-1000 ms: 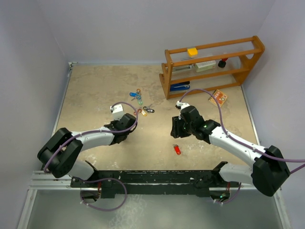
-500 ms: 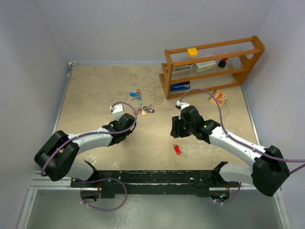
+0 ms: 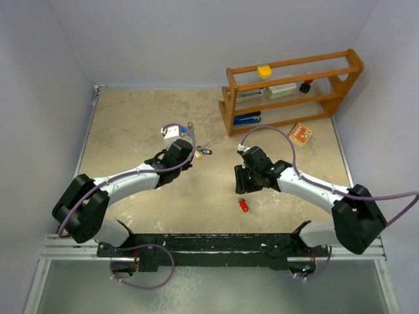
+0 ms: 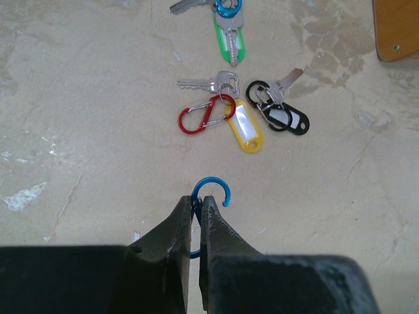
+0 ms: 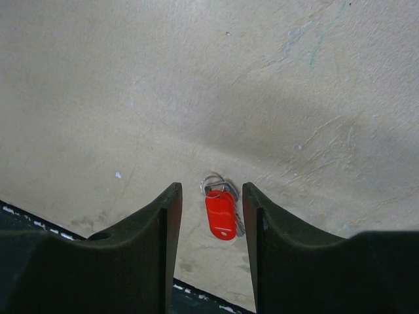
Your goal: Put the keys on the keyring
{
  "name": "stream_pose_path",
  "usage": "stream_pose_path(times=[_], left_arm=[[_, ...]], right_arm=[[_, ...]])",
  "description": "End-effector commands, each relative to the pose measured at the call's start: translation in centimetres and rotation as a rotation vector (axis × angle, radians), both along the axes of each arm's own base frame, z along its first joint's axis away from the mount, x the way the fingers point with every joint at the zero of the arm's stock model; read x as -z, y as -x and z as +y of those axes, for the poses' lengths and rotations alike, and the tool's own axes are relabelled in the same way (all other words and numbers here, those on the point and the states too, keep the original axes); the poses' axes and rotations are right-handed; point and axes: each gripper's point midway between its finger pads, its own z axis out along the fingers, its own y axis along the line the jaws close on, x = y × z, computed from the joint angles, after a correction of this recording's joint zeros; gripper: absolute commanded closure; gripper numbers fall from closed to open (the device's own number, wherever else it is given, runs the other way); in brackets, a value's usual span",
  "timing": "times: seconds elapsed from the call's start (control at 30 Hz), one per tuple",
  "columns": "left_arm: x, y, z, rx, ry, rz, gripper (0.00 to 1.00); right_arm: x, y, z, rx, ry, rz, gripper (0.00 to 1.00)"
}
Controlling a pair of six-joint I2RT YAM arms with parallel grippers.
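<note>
In the left wrist view, the lower loop of the blue clip (image 4: 211, 195) is hidden between the pressed-together fingers of the left gripper (image 4: 198, 204). The top edge cuts off a blue ring (image 4: 228, 6) and the keys above the green tag (image 4: 230, 40). The right edge leaves only a corner of the wooden rack (image 4: 397, 29).

In the right wrist view, the blade of the red-tagged key (image 5: 220, 216) shows only as a sliver beside its tag.

From above, the wrists cover the fingertips of the left gripper and the right gripper (image 3: 242, 190), and the keys (image 3: 204, 150) are too small to tell apart

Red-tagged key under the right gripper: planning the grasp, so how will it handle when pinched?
Probably light and thin: the red tag lies flat on the table, so it may skid. Its wire ring likely lets it dangle loosely.
</note>
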Motion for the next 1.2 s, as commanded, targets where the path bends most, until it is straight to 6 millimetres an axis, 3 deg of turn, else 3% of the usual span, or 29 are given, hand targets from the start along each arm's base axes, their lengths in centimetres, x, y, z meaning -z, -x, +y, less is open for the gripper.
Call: stream_pose_path(times=[0.0,0.33,0.83,1.17], left_arm=[[-0.8,-0.9,-1.0,0.035,0.017,-0.017,1.0],[-0.2,-0.5,-0.8,0.034,0.018,-0.009,1.0],[0.1,-0.2,-0.4,0.03,0.01,-0.006,1.0],[0.0,-0.4,-0.3,0.03,0.009,-0.007,1.0]], right_arm=[[-0.9,0.8,0.8,-0.047,-0.017,0.018,0.56],[0.4,2.6,1.8,-0.119,0.038,0.065,0.59],[1.2,1.8,1.9,-0.12,0.103,0.036,0.68],[1.3,1.9,0.8,-0.083,0.145,0.044,0.6]])
